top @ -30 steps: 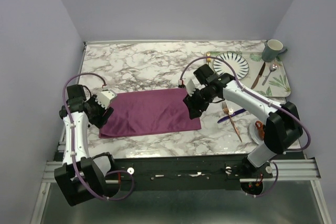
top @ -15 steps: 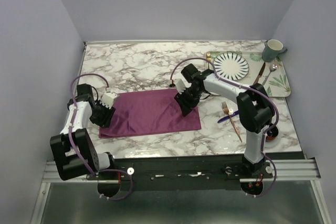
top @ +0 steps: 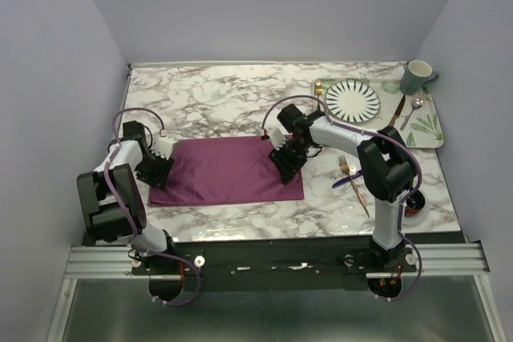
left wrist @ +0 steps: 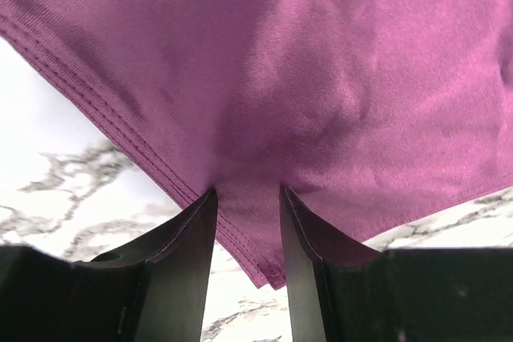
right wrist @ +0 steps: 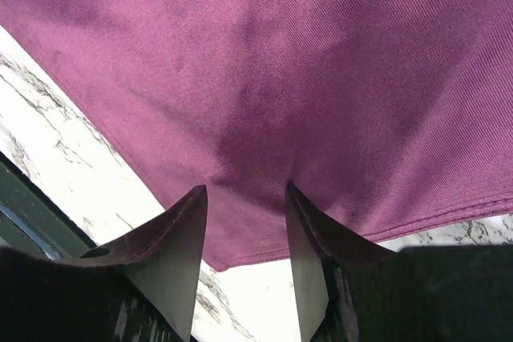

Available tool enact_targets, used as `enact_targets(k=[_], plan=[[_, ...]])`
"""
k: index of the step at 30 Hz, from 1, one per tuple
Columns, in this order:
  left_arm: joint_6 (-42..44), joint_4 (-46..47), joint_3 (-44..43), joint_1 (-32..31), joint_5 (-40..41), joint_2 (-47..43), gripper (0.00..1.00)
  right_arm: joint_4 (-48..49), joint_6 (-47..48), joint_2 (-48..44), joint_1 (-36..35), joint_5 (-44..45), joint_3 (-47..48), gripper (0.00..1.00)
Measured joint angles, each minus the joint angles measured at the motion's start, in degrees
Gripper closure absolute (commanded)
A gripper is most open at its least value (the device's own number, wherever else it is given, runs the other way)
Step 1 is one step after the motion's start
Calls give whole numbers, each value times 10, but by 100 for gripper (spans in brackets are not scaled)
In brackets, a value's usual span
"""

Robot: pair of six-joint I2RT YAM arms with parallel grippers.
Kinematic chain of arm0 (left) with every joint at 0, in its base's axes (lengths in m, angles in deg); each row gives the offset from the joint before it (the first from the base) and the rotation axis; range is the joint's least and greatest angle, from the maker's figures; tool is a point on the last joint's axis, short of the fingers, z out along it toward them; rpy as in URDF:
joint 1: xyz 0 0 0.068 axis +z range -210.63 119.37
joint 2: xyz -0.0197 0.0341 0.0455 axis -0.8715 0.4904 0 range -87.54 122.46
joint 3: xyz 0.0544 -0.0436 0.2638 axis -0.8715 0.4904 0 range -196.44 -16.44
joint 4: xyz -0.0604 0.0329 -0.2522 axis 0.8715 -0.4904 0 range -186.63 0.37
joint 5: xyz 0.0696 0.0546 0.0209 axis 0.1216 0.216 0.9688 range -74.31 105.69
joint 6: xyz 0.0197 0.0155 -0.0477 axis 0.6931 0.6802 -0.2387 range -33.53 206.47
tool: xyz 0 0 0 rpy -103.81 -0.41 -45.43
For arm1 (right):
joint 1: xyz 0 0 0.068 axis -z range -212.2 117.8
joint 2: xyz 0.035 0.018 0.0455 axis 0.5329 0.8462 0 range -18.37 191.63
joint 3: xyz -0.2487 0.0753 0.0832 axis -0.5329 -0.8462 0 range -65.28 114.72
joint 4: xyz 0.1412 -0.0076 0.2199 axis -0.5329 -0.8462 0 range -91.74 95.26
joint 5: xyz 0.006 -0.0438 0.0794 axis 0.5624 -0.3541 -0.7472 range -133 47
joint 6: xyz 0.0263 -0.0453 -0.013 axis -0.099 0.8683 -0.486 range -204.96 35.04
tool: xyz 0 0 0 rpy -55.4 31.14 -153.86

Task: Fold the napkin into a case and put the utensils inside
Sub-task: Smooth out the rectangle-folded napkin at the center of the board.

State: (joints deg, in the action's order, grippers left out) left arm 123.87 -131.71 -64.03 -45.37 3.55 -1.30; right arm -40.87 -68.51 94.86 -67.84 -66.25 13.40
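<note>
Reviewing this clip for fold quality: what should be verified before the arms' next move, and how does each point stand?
1. Napkin flat on table: ok.
2. Left end effector on left edge: ok, cloth puckers between its fingers.
3. Right end effector grip on right edge: cannot tell.
4. Fork and knife clear of napkin: ok, lying to its right.
5. Folding finished: not ok, only a wide rectangle.

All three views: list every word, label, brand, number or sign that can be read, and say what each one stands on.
None: no text can be read in any view.
The napkin, the striped plate, the mug, the leaf-printed tray and the marble table bear no lettering. Both wrist views show only plain cloth and marble.
</note>
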Motion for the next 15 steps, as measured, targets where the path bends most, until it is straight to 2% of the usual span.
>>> enact_targets(k=[3,8,15], plan=[[-14,3,-22,-2,2,23,52,0,-4,0,0,11,0,49],[-40,4,-55,-2,1,53,46,0,-15,0,-1,32,4,49],[-47,-12,-101,-3,-41,58,44,-1,-19,-1,9,44,8,49]])
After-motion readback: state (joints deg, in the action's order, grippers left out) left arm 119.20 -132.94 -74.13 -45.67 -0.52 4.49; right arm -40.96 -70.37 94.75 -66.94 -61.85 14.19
